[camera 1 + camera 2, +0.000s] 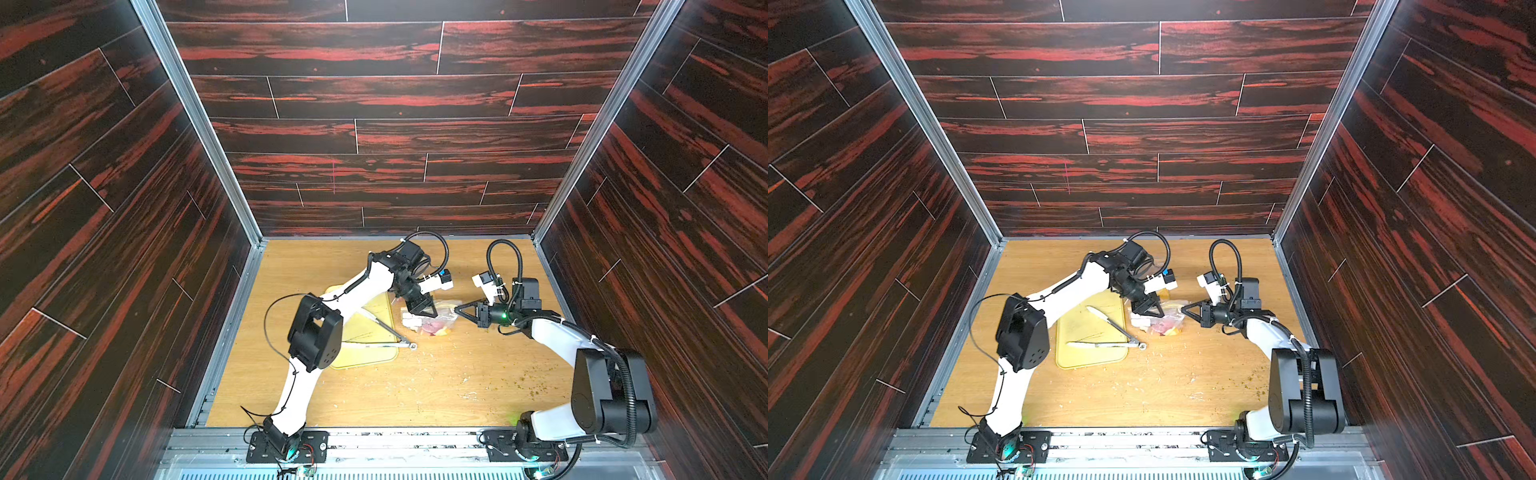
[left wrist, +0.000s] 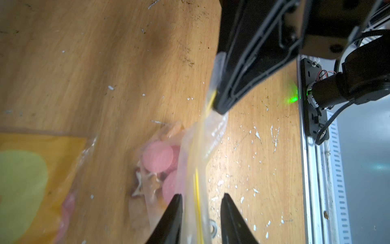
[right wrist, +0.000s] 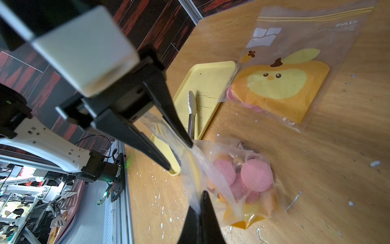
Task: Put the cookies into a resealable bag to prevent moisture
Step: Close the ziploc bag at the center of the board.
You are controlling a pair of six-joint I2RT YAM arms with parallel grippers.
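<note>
Pink cookies (image 3: 256,175), perhaps five showing through crumpled plastic, lie inside a clear resealable bag (image 3: 249,147) on the table (image 3: 337,147), just beside a yellow tray (image 3: 209,74). The right fingers (image 3: 202,221) pinch the bag's top edge. The left fingers (image 2: 171,221) stand spread, its yellow zip strip between them. One pair of tongs (image 3: 191,109) lies on the tray. A second bag (image 3: 295,63), printed with a chick, reads "PATA".

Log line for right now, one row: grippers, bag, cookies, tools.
left gripper: open, astride bag zip strip | right gripper: shut on same strip | cookies: pink, inside bag | tongs: on yellow tray
</note>
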